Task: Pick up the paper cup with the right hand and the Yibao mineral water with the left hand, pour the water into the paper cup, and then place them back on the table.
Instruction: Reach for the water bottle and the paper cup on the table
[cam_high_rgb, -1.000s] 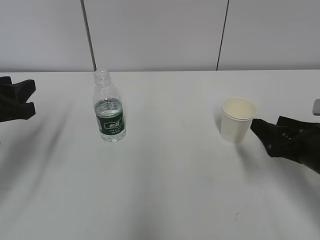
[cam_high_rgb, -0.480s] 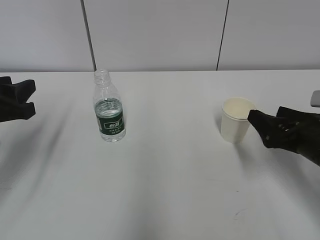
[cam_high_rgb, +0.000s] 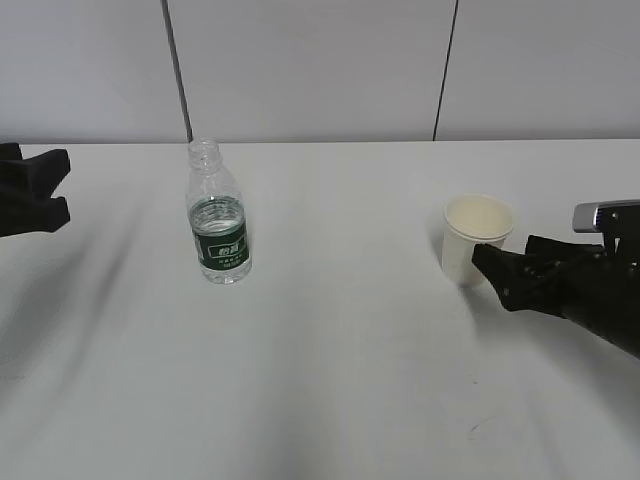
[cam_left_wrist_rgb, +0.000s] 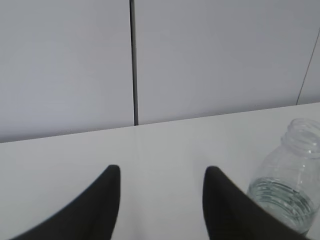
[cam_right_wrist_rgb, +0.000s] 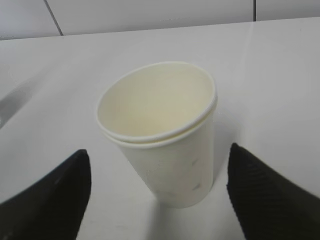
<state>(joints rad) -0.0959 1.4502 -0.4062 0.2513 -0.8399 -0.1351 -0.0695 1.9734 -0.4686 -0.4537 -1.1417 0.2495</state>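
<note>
The cream-white paper cup (cam_high_rgb: 474, 237) stands upright on the white table (cam_high_rgb: 330, 340) at the right. In the right wrist view the cup (cam_right_wrist_rgb: 160, 135) is empty and its base lies between my open fingers, untouched. My right gripper (cam_high_rgb: 500, 268) is low beside the cup, one fingertip in front of its lower wall. The Yibao mineral water bottle (cam_high_rgb: 217, 215), clear with a dark green label and no cap, stands left of centre. My left gripper (cam_high_rgb: 62, 185) is open at the far left edge, well apart from the bottle. The left wrist view shows the bottle (cam_left_wrist_rgb: 286, 192) right of my open left gripper (cam_left_wrist_rgb: 161, 172).
A pale panelled wall (cam_high_rgb: 320, 70) with two dark vertical seams runs behind the table's far edge. Bare tabletop lies between the bottle and the cup. Faint dark specks mark the table near the front right (cam_high_rgb: 478, 428).
My right gripper has moved left toward the cup, from just right of it to having one fingertip in front of the cup's right side. The left gripper, bottle and cup have stayed in place.
</note>
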